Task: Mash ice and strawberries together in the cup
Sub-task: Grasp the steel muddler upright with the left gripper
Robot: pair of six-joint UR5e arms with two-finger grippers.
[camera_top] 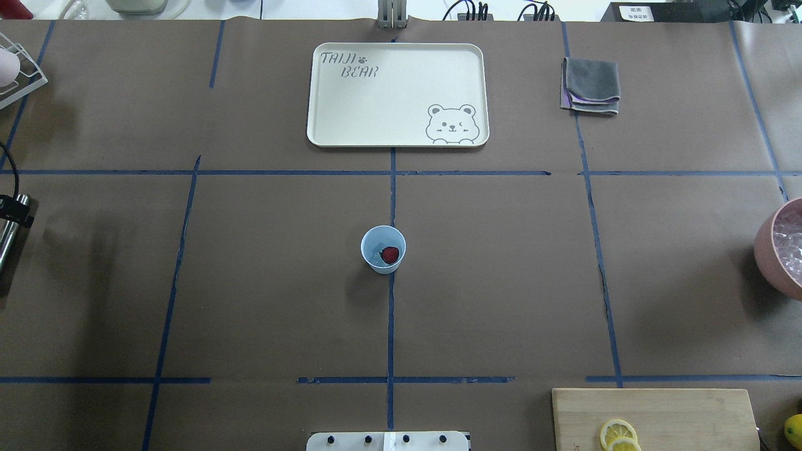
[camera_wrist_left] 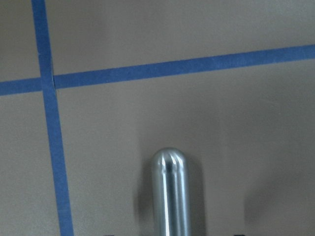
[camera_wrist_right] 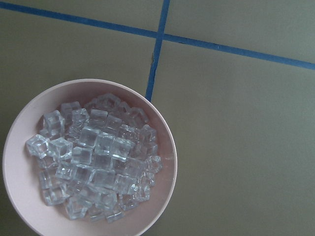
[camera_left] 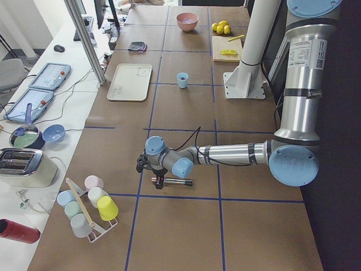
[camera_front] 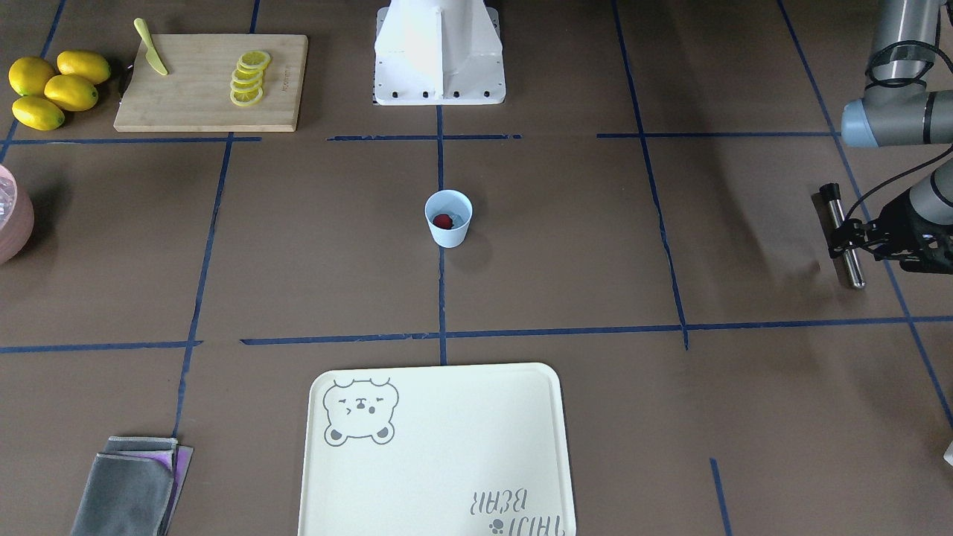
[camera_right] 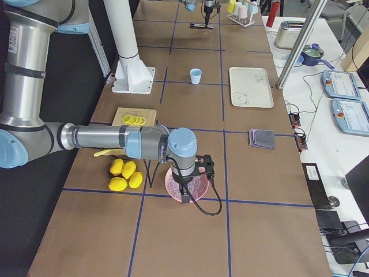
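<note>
The tray (camera_front: 447,461) lay well apart from both our grippers. Our right gripper (camera_right: 184,195) hung over the bowl (camera_wrist_right: 167,132) of ice (camera_wrist_right: 93,157); its fingers were open. Our left gripper (camera_front: 847,242) was closing around a rod (camera_front: 856,269), the cup (camera_front: 447,227) with the strawberry (camera_front: 443,221) standing well clear of its fingers.

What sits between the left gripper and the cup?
Nothing. The front-facing view shows only bare table and a blue tape line between the left gripper and the cup.
</note>
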